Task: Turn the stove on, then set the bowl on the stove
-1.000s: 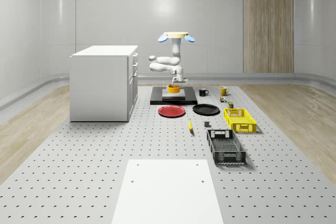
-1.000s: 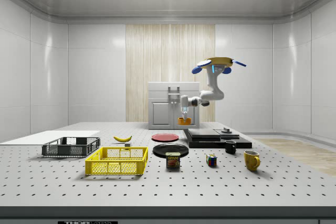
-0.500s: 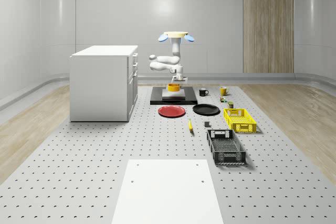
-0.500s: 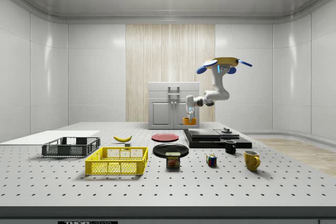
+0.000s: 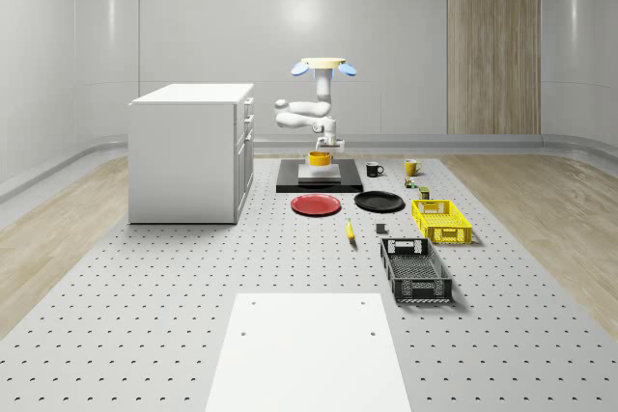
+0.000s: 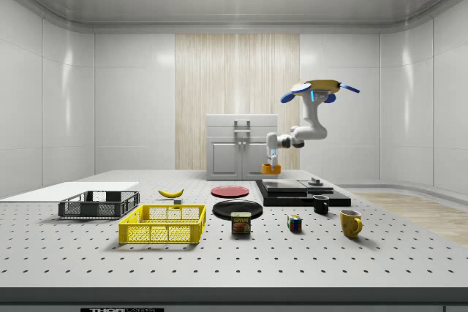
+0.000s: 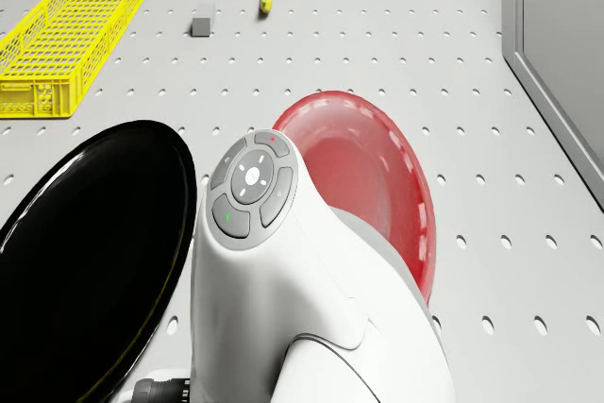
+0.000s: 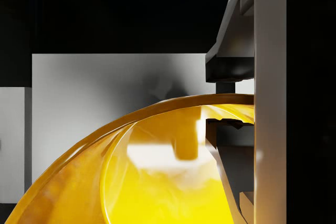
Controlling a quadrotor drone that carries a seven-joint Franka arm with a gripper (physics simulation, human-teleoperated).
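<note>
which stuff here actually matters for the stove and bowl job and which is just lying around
Part of the job:
- bowl, orange-yellow, held in the gripper over the stove
- stove, black with a grey plate
- drone, hovering above the stove

Just lying about:
- red plate
- black plate
- yellow crate
- black crate
- banana
- two mugs
- cabinet

whole-scene: far, high, faces stove point(image 5: 320, 180) along the bench point(image 5: 193, 277) | side: low at bench edge, far | drone: looks down near red plate point(image 7: 377, 176) | wrist: very close on bowl point(image 8: 157, 177) | shared: bench top
</note>
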